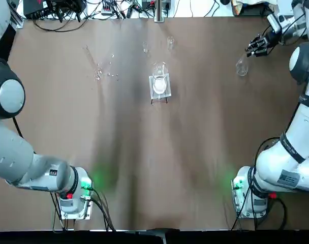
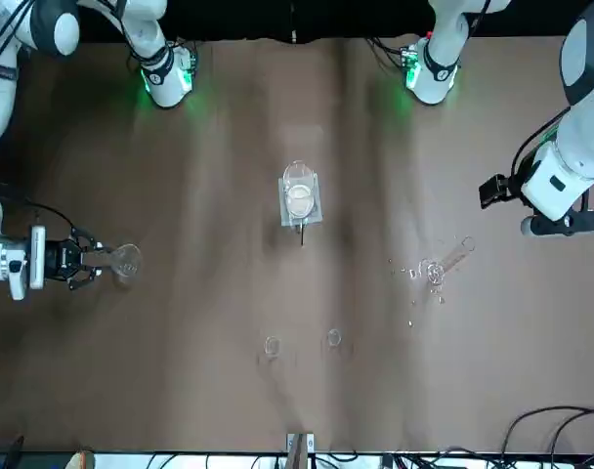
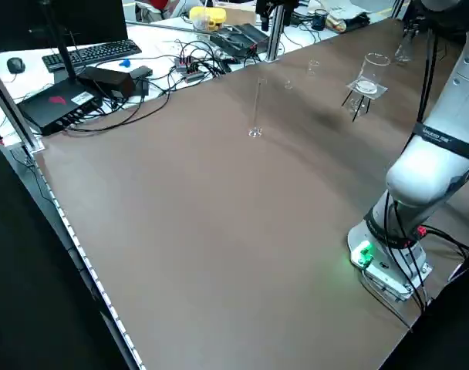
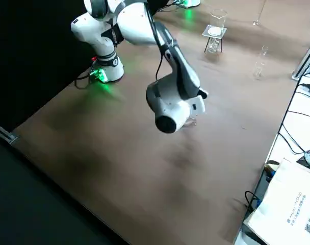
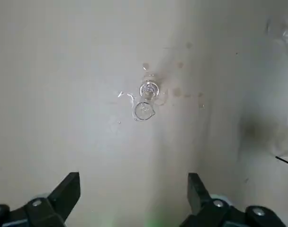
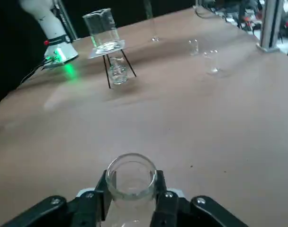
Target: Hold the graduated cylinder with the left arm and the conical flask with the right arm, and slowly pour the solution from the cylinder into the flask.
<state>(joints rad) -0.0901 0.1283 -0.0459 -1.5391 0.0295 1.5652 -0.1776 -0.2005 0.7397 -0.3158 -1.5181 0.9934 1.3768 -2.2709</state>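
Left gripper (image 5: pixel 134 189) hovering with fingers spread wide, nothing between them, graduated cylinder (image 3: pixel 258 108) upright on the table (image 3: pixel 188 216) beyond its fingertips, well apart from it the right gripper (image 6: pixel 132 189), fingers clamped on the conical flask's neck, flask (image 1: pixel 242 66) between them

The cylinder (image 3: pixel 257 108) stands upright on the brown table (image 3: pixel 211 200), with small puddles around its foot. A beaker (image 3: pixel 371 75) sits on a square-topped stand (image 3: pixel 366 89), a burner (image 3: pixel 358 105) beneath it. Behind the table are a monitor (image 3: pixel 61 31), a keyboard (image 3: pixel 96 53), a mouse (image 3: pixel 15 65) and tangled black cables (image 3: pixel 161 91).
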